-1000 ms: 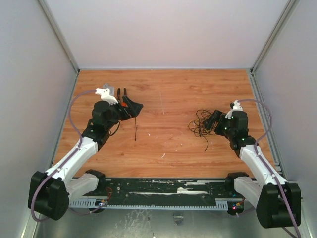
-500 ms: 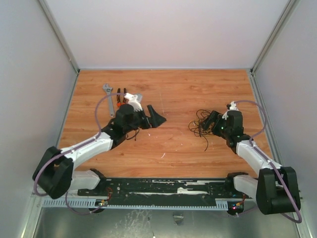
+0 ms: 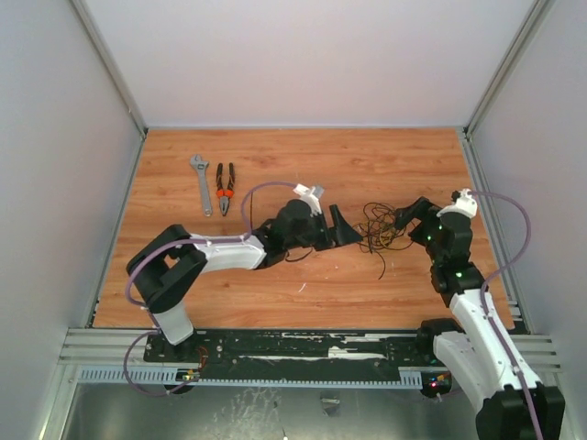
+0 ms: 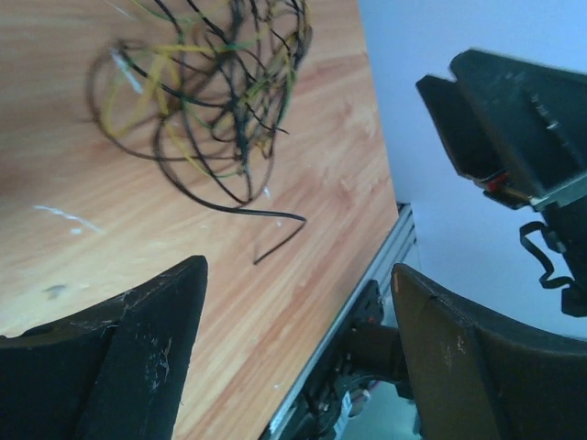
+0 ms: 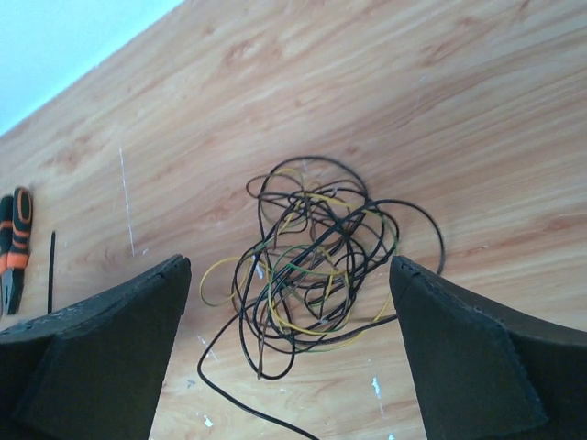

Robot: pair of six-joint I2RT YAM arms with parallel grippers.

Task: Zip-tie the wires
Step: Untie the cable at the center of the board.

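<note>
Here left gripper [image 3: 348,227] and right gripper [image 3: 409,213] gape empty flanking one tangle of wires [image 3: 378,225].

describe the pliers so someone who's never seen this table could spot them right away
Look at the far left part of the wooden table, where two hand tools lie side by side, just beyond the left arm. The pliers are the right one of the pair, just beside the wrench. Their black and orange grips set them apart from the plain grey wrench.

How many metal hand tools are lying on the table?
2: the wrench and the orange-handled pliers, side by side near the far left corner; others may be hidden.
</note>
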